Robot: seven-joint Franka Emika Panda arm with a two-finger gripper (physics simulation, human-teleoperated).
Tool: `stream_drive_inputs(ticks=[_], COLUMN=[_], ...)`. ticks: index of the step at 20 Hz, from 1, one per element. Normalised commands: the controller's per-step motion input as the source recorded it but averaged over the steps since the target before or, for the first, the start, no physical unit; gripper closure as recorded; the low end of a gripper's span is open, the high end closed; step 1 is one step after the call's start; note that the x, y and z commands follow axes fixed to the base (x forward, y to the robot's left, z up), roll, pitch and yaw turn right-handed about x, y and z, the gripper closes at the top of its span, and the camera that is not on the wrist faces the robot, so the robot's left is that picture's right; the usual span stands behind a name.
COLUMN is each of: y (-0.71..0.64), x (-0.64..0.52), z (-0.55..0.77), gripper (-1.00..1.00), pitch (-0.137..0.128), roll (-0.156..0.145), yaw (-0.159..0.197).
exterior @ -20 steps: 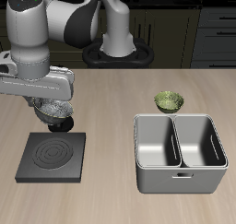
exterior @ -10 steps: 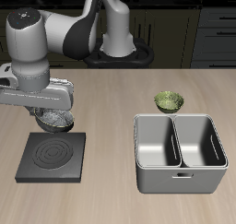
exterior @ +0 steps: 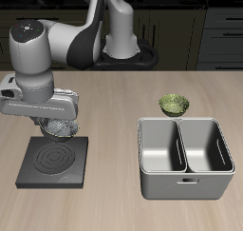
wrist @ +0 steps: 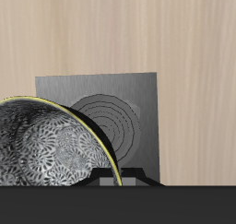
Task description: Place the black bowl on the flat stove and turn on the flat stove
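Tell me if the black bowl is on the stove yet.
Not yet. The black bowl hangs in the gripper over the stove's back edge; the wrist view shows the burner rings bare.

The arm's head [exterior: 43, 100] hides the fingers gripping the black bowl [exterior: 59, 130].

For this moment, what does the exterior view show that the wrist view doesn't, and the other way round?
Only the exterior view shows the robot arm, the green patterned bowl farther back on the table, and the grey two-compartment caddy near the front edge.

Only the wrist view shows the black bowl's speckled, shiny inside up close and the stove's ringed burner unobstructed.

Both show the black bowl, held above the flat stove at its back edge, not yet set down, and the wooden table. The gripper's fingers are hidden only in the exterior view.
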Motion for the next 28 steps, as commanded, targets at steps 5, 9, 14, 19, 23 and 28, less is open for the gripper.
stream_drive_inputs(ticks=[5,9,14,19,23,28], y=[0.04,-0.06,-0.02,-0.01,0.01,-0.03], x=[0.0,0.07,0.06,0.15,0.06,0.03], z=[-0.14,-0.2,-0.15,-0.26,-0.16,-0.23], gripper=[1.0,1.0,1.0,1.0,1.0,1.0], pitch=[0.005,0.019,0.008,0.008,0.018,0.053], roll=[-0.008,-0.017,-0.012,-0.01,0.004,-0.074], yaw=[0.011,-0.007,0.001,-0.005,0.002,0.017])
